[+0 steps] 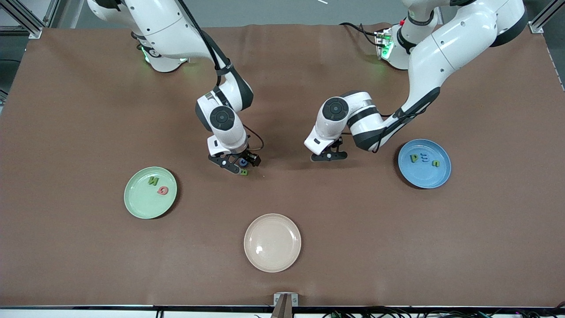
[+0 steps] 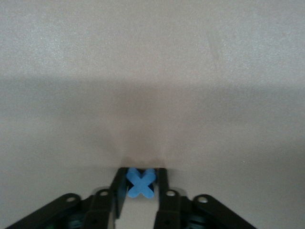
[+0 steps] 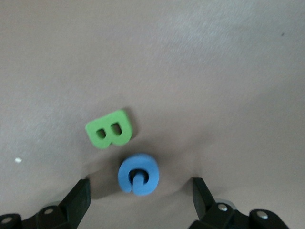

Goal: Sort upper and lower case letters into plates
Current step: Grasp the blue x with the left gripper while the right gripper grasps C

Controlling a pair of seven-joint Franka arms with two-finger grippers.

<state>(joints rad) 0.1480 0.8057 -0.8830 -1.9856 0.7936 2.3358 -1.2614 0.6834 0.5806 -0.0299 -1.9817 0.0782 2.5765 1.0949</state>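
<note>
A brown cloth covers the table under me. My left gripper [image 2: 139, 191] is clamped on a small blue x [image 2: 140, 183], low at the table's middle. My right gripper [image 3: 140, 193] stands spread around a blue G [image 3: 138, 174], with a green B [image 3: 109, 129] just beside it. The blue plate [image 1: 437, 176] at the left arm's end holds three letters; the green plate [image 1: 139, 201] at the right arm's end holds two; the beige plate [image 1: 272, 258], nearest the front camera, is bare. My worry: the x is thin and pinched at the fingertips, so it could twist loose as I lift, and closing on the G may nudge the B.
</note>
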